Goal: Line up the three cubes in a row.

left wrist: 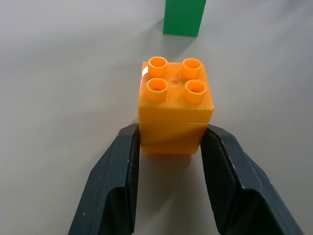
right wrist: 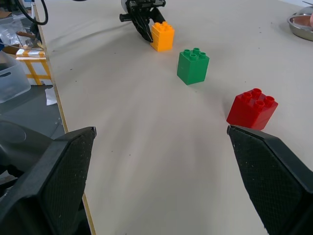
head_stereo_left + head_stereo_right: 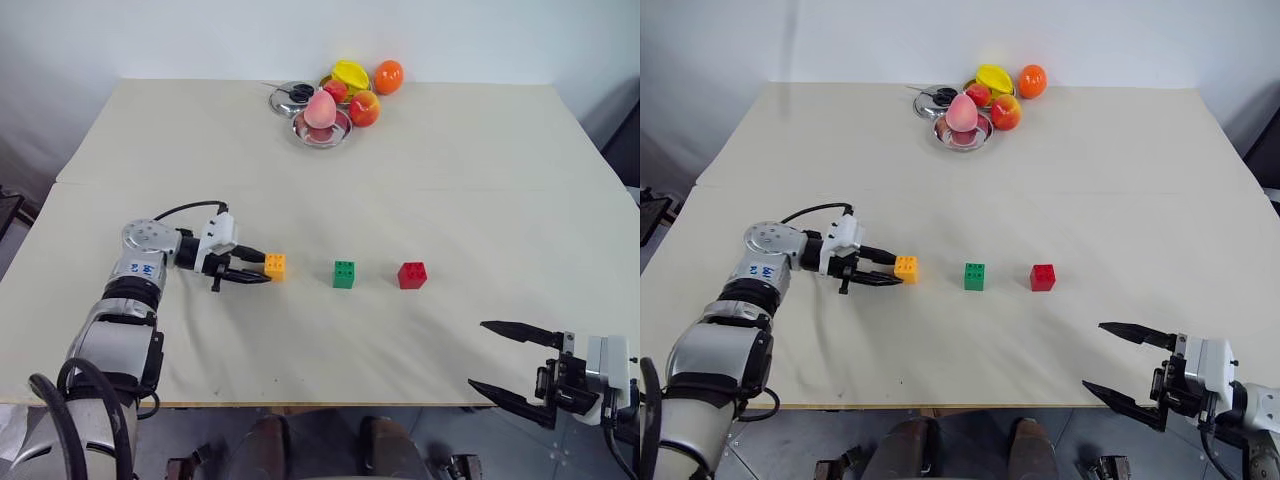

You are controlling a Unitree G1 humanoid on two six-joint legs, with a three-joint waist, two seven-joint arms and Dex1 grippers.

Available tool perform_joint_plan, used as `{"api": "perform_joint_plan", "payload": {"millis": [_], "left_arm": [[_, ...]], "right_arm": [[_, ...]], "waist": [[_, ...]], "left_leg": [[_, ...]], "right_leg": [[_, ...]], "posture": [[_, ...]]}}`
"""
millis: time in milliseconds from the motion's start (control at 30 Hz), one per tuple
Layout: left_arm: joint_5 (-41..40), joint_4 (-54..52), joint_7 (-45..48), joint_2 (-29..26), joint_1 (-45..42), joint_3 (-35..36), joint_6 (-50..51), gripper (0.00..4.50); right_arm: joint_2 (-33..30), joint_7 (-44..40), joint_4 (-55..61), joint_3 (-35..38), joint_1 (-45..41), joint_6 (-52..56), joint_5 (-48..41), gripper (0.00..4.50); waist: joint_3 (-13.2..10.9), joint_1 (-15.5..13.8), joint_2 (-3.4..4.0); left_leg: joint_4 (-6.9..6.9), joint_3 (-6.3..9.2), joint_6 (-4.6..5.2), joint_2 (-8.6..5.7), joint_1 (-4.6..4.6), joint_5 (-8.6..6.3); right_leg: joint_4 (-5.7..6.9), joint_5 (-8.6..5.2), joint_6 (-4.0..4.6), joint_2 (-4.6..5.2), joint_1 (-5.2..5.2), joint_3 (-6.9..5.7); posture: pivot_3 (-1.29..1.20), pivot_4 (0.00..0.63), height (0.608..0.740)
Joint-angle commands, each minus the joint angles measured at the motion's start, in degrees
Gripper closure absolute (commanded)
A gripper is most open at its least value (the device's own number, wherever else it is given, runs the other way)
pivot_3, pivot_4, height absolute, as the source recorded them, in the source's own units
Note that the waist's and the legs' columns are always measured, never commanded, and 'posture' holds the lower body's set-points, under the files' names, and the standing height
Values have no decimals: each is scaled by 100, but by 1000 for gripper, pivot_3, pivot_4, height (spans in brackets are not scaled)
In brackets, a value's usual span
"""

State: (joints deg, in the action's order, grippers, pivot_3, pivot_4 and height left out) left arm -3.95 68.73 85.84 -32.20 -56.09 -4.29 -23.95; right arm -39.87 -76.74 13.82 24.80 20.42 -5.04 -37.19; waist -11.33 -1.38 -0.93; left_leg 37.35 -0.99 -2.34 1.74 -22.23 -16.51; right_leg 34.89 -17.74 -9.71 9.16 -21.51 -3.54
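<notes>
Head cam, left eye: you see the table [image 3: 480,170] w/ three cubes in a rough row near its front half: orange-yellow cube [image 3: 275,266] leftmost, green cube [image 3: 343,274] in the middle, red cube [image 3: 412,275] to the right, each apart from the next. Your left gripper [image 3: 255,268] lies low over the tabletop, pointing right, fingers clamped on the orange-yellow cube's near end. Your right gripper [image 3: 503,360] hangs off the table's front-right edge, fingers spread wide, holding nothing. At the far edge sit toy fruits [image 3: 362,92] and two metal dishes [image 3: 320,128], one carrying a pink fruit. Head cam, right eye: same layout, no extra info. Left wrist cam: both black fingers [image 1: 117,181] press the lower sides of the orange-yellow cube [image 1: 175,105], which stands upright, four studs up, base on the table; the green cube [image 1: 183,17] stands just beyond it, not touching. Right wrist cam: the two fingers [image 2: 49,181] stand far apart w/ bare tabletop between; red cube [image 2: 252,108] nearest, then green [image 2: 192,66], then orange-yellow [image 2: 162,35] w/ the left gripper [image 2: 146,27] closed on it
</notes>
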Motion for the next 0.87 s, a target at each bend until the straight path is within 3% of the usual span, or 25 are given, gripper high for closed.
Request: {"api": "perform_joint_plan", "payload": {"millis": [33, 67, 133, 367, 467, 667, 867], "left_arm": [[96, 76, 46, -74, 34, 64, 37, 3044], [105, 78, 45, -72, 32, 69, 42, 3044], [54, 60, 66, -86, 32, 135, 90, 2293], [-404, -497, 471, -494, 406, 581, 177, 287], [-982, -1370, 648, -914, 1087, 993, 476, 287], [-1667, -3371, 120, -1792, 3020, 1696, 1395, 287], [-1821, -4578, -790, -1962, 4238, 2323, 1944, 287]], "right_arm": [[-1, -28, 3, 36, -102, -66, -76, 0], [-4, -44, -17, 29, -128, -63, -73, 0], [-21, -69, -73, 14, -202, -48, -64, 0], [-104, -224, -432, 119, -430, -94, -31, 0], [-216, -258, -752, 418, -469, -181, -15, 0], [-609, -544, -1578, 761, -644, -436, 116, 0], [-916, -803, -2499, 697, -1122, -634, 303, 0]], "waist": [[0, -2, 0], [0, -2, 0], [0, -2, 0], [0, 13, 0], [0, 27, 0], [-1, 95, 1], [-1, 53, 2]], "left_leg": [[2, 0, 0, 0, -1, 0], [3, 0, 0, 0, -1, 0], [2, 0, 0, 0, 0, 0], [0, 0, 1, 1, 0, 0], [0, -2, 3, 1, 1, -2], [-5, -3, 4, 4, 6, -3], [-1, -1, 6, 5, 8, -3]], "right_leg": [[0, 0, 0, 0, 0, 0], [1, 0, 0, 0, 0, 0], [3, 0, 0, 0, 0, 0], [5, 0, 0, 0, -3, 0], [5, 0, 0, 1, -3, 0], [7, 0, 1, 1, -4, 1], [12, 0, 1, 3, 0, 1]], "posture": [[0, 150, 740], [0, 150, 740], [0, 150, 740], [0, 150, 740], [0, 150, 740], [0, 150, 740], [0, 150, 740]]}}
